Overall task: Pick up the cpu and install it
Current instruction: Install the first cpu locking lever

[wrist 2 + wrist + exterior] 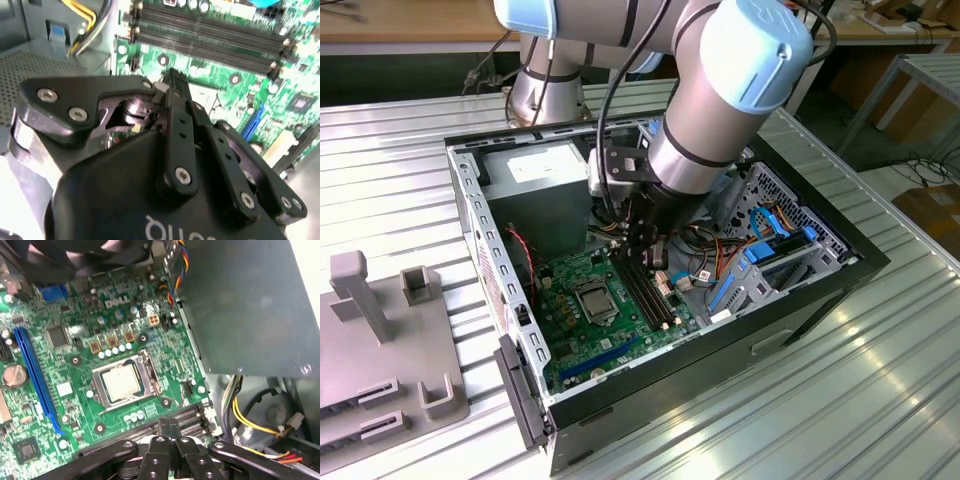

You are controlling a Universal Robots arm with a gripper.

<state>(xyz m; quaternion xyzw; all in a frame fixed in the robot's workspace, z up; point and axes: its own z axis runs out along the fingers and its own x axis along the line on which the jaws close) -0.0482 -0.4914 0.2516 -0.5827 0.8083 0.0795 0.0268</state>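
My end effector hovers w/ fingers pressed together, holding nothing, above the mobo; cpu sits in socket—latched frame should keep it from shifting if bumped.

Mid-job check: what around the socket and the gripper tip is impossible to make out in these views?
- Pale square plate inside the square metal socket frame, first wrist view: too blurred to read any markings on the seated chip.
- Green motherboard, second wrist view: the part beneath the black gripper is hidden by its body.
- Exterior view: the arm's wrist covers the case's middle.
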